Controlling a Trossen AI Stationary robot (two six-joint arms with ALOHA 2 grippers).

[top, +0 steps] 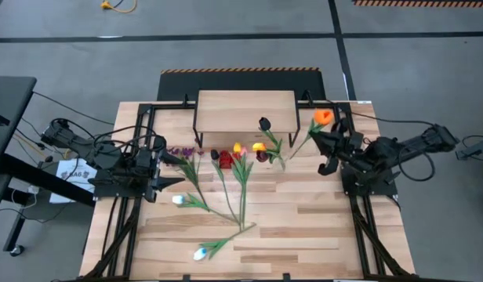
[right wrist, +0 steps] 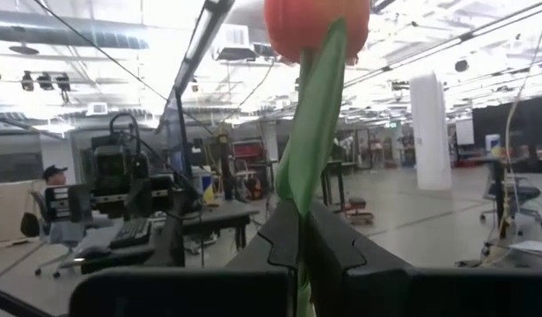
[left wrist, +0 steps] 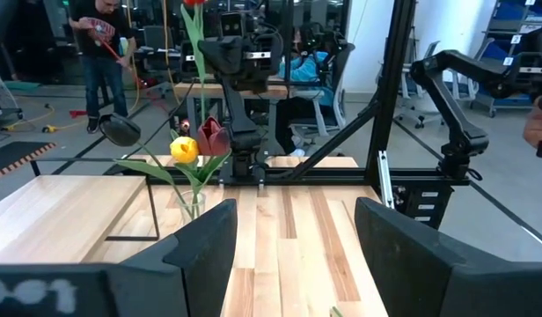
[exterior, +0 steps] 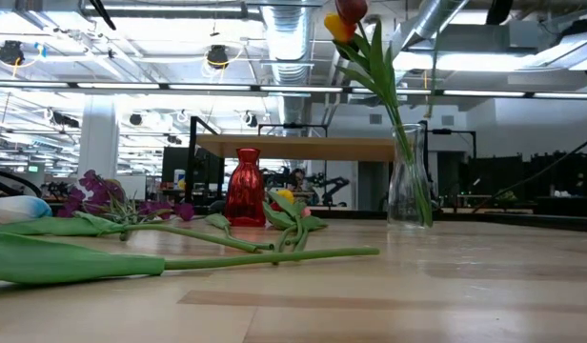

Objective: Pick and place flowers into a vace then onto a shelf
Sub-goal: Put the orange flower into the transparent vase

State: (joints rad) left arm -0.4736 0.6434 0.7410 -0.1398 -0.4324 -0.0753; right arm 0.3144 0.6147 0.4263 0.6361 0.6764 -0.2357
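The right hand [right wrist: 299,231] is clamped on the stem of an orange tulip [top: 323,117], held aloft beside the shelf [top: 245,111]. To seat it well, I would keep the stem near vertical over the glass vase [exterior: 409,176] and lower it between the stems already there. The left hand [left wrist: 293,242], fingers apart, waits over the surface [top: 304,227] near the remaining flowers [top: 226,196].
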